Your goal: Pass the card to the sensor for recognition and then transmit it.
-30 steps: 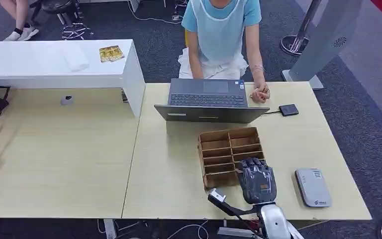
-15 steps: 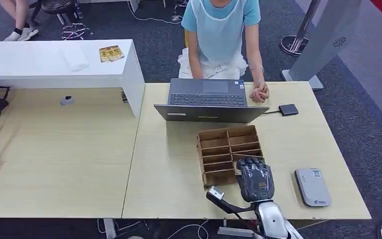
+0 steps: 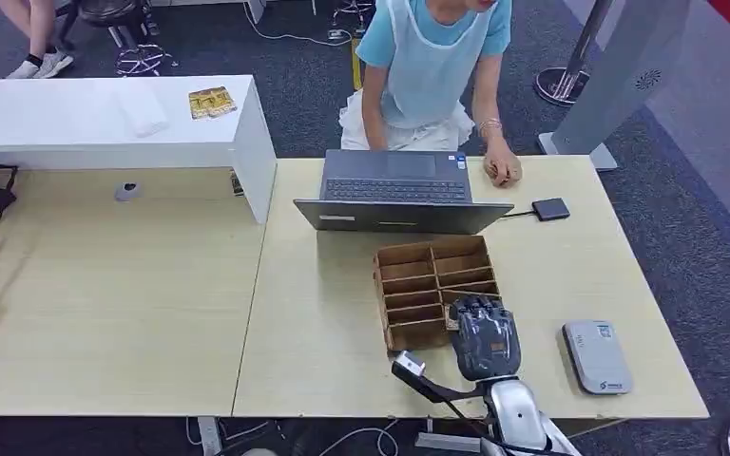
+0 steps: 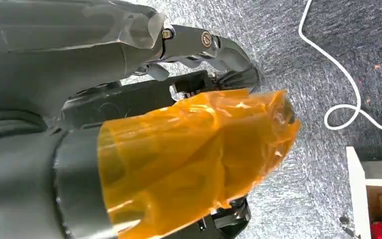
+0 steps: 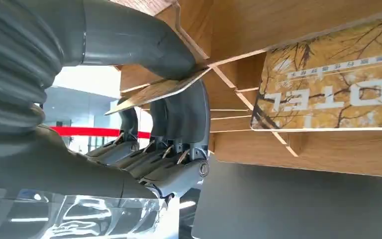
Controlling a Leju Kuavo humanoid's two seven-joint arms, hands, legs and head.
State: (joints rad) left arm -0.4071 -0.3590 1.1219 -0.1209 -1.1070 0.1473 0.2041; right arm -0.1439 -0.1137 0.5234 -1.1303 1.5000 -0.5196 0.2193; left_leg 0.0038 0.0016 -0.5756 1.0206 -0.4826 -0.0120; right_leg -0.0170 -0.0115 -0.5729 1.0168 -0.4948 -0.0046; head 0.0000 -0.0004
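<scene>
A wooden card box (image 3: pixel 418 285) with several slots stands on the table in front of the laptop. My right hand (image 3: pixel 484 335) reaches into its near right corner. In the right wrist view the thumb (image 5: pixel 129 37) and fingers (image 5: pixel 179 124) pinch a thin card (image 5: pixel 156 91) seen edge-on. A second yellow card (image 5: pixel 328 84) printed HOTEL stands in a slot beside it. The grey-white card sensor (image 3: pixel 597 356) lies flat to the right of the hand. My left hand (image 4: pixel 199 45) hangs over grey carpet, holding nothing, with orange film (image 4: pixel 194 159) wrapped near it.
An open laptop (image 3: pixel 399 190) sits behind the box, and a person (image 3: pixel 432 66) sits at it with one hand (image 3: pixel 502 169) on the table. A small black device (image 3: pixel 551 209) lies right of the laptop. A white counter (image 3: pixel 105 119) stands at the far left.
My right hand has crept a little further forward and to the left, and the box has shifted with it. The person has leaned and shifted the hand on the table.
</scene>
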